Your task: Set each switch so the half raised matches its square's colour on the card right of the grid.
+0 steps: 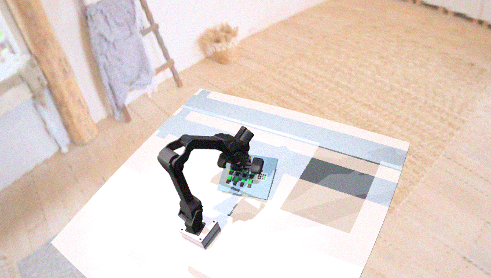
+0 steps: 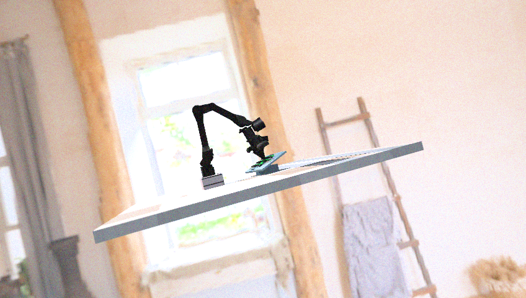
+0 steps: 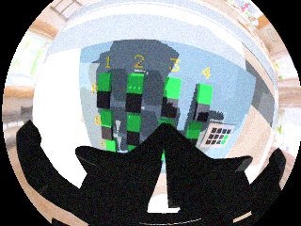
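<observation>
My gripper is shut and empty. Its tips are close over the tilted light-blue panel; contact is unclear. In the wrist view they overlap column 3, just nearer than switch A3. The far-row switches A1, A2 and A4 show green far halves and dark near halves. Which halves are raised is hard to tell. The fingers hide much of the nearer rows. The card right of the grid shows mostly dark squares, with green at its near right corner.
The panel sits on a dark blue block on the table. The arm's base stands nearer than the panel. Strong light and shadow patches cross the table and panel.
</observation>
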### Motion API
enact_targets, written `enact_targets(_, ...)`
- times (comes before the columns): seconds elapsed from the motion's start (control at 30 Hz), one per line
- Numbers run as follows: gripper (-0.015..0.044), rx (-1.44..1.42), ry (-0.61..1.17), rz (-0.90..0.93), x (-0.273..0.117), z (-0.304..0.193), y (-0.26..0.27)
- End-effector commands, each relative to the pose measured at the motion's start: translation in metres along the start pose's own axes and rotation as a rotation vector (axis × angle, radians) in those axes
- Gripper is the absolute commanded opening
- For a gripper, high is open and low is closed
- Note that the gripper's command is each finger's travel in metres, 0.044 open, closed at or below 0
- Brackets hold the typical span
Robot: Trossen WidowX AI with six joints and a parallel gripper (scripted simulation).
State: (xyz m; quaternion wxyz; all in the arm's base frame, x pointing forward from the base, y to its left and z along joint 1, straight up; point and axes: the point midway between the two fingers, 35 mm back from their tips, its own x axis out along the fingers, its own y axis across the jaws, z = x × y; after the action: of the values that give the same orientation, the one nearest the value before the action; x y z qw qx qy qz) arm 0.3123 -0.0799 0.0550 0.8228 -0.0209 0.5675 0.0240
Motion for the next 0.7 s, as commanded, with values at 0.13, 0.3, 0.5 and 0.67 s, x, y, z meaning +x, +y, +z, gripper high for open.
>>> enact_targets(0.13, 0.0, 0.001, -0.003, 0.0, -0.01, 0.0, -0.001)
enact_targets(0.3, 0.0, 0.005, -0.02, -0.003, -0.064, -0.003, 0.0)
enact_targets(0.5, 0.0, 0.004, -0.019, -0.005, -0.064, -0.012, -0.017)
enact_targets(0.67, 0.0, 0.004, -0.019, -0.006, -0.064, -0.022, -0.032)
